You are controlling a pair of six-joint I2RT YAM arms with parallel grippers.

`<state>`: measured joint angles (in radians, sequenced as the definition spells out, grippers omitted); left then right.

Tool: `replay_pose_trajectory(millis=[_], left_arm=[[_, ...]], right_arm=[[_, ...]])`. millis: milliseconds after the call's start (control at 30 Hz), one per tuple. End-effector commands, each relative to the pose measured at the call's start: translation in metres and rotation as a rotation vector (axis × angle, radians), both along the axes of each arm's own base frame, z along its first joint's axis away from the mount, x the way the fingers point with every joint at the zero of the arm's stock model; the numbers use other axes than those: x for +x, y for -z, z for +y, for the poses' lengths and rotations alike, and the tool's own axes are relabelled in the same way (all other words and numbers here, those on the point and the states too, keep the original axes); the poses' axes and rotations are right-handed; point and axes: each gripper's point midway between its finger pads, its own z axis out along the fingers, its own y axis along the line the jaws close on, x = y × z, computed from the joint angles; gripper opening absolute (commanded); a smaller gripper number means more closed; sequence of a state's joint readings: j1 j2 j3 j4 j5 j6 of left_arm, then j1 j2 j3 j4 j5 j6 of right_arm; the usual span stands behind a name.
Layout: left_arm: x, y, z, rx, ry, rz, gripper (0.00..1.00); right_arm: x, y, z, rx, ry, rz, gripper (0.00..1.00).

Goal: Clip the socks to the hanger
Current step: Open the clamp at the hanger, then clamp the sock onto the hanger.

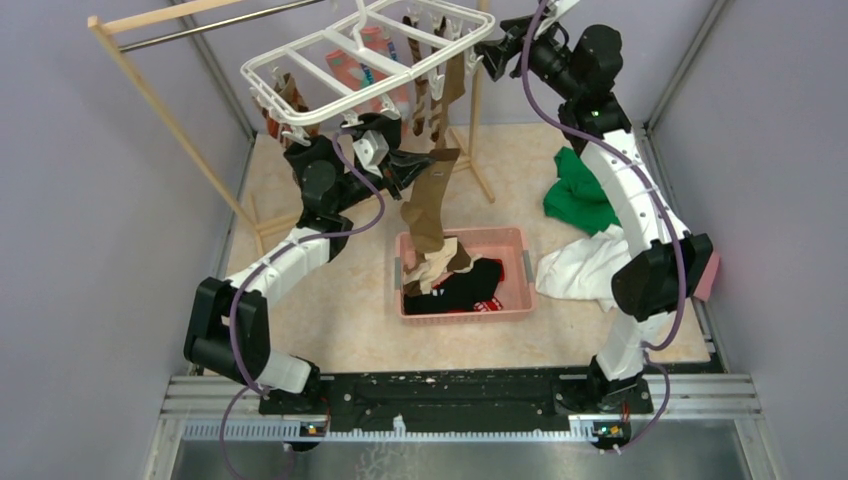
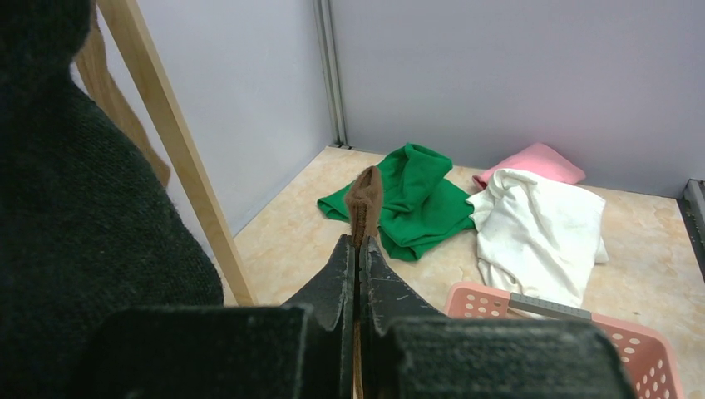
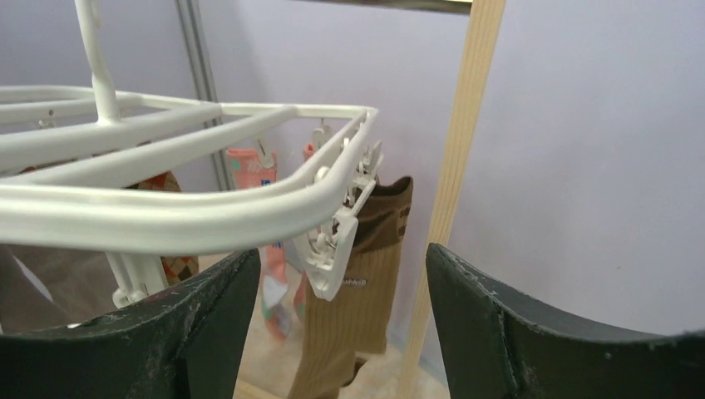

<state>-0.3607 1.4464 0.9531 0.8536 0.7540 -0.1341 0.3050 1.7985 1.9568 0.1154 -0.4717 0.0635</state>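
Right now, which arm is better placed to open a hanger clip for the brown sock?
Right: the right hand is open, facing a clip at the hanger's corner, while the left hand is shut on the brown sock.

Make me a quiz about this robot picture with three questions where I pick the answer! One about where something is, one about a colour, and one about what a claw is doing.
1. Where is the pink basket?
A. up on the wooden rack
B. on the table
C. on top of the green cloth

2. What colour is the sock in the left claw?
A. pink
B. blue
C. brown

3. How is the right claw?
A. open
B. shut on a striped sock
C. shut on a white cloth

Answers:
1 B: the top view shows the basket sitting flat on the table.
2 C: the sock pinched in the left claw is brown.
3 A: its fingers stand wide apart beside a corner of the hanger, holding nothing.
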Motion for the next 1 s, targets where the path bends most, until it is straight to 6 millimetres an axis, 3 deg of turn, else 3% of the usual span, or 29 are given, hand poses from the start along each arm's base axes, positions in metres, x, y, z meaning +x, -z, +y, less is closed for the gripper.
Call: replay_pose_trajectory(millis=[0, 633, 967], left_arm=[[-0.006, -0.029, -0.001, -0.033, 0.03, -0.099, 0.0], [-0.008, -0.031, -0.002, -0.048, 0.048, -0.095, 0.0], [-0.011, -0.03, -0.001, -0.053, 0.053, -0.091, 0.0]], right_arm=[[-0.008, -0.032, 0.005, 0.029, -0.023, -0.092, 0.72], [-0.003, -0.035, 0.019, 0.162, -0.098, -0.08, 0.7], [0.0, -0.026, 0.028, 0.152, -0.105, -0.073, 0.68]])
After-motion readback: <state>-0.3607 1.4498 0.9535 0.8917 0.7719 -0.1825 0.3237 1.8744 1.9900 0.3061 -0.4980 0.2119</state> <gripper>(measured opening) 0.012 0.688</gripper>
